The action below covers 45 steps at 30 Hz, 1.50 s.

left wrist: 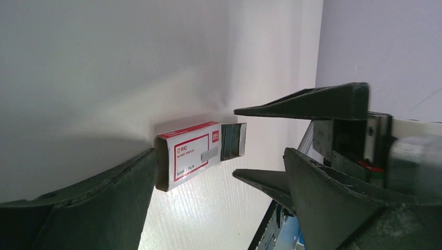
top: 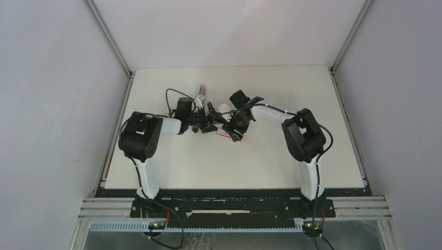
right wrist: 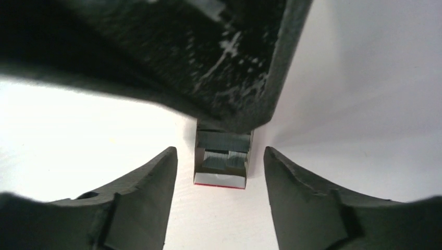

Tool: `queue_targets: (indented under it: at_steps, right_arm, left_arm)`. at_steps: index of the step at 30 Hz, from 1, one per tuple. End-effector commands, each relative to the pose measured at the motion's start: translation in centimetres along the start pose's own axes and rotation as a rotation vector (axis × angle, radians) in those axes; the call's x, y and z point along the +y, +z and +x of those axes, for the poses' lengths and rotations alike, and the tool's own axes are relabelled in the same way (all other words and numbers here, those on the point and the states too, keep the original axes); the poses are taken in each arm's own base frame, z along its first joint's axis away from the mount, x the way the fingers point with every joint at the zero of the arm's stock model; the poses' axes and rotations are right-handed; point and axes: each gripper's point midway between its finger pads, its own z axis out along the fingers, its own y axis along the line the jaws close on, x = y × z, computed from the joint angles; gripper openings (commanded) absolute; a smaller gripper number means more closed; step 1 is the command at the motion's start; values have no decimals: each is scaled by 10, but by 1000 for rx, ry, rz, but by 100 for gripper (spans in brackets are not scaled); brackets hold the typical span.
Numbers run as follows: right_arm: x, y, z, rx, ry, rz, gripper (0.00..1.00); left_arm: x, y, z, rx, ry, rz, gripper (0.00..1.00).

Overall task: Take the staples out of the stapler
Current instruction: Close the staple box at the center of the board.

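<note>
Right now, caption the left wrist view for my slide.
Open left gripper frames a red-and-white cardboard staple box, grey staple strips showing at its open end.

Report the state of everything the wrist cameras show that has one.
staple box: tray slid partly out, grey staple strips visible inside.
left gripper: open wide, one finger beside the box's closed end.
right gripper: open, fingers flanking the tray end, gaps on both sides.
</note>
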Motion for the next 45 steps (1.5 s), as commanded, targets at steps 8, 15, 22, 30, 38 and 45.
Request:
queue_targets:
  at_steps: [8, 15, 22, 30, 38, 45]
  right_arm:
    - [-7, -61, -7, -124, -33, 85, 64]
    - [-30, -51, 31, -104, 213, 117, 64]
    - [-48, -38, 57, -36, 363, 200, 64]
    - [-45, -19, 66, 43, 343, 229, 64]
    - [-40, -15, 59, 41, 357, 215, 64]
    - [-35, -11, 50, 28, 381, 175, 65]
  left_arm:
    - [24, 3, 17, 47, -46, -70, 97]
    - [21, 2, 14, 42, -40, -53, 98]
    - [21, 5, 16, 52, -58, -33, 99]
    - [20, 6, 16, 51, -63, -23, 99]
    - [20, 6, 17, 51, -67, -16, 99]
    - [20, 7, 17, 51, -70, -13, 99]
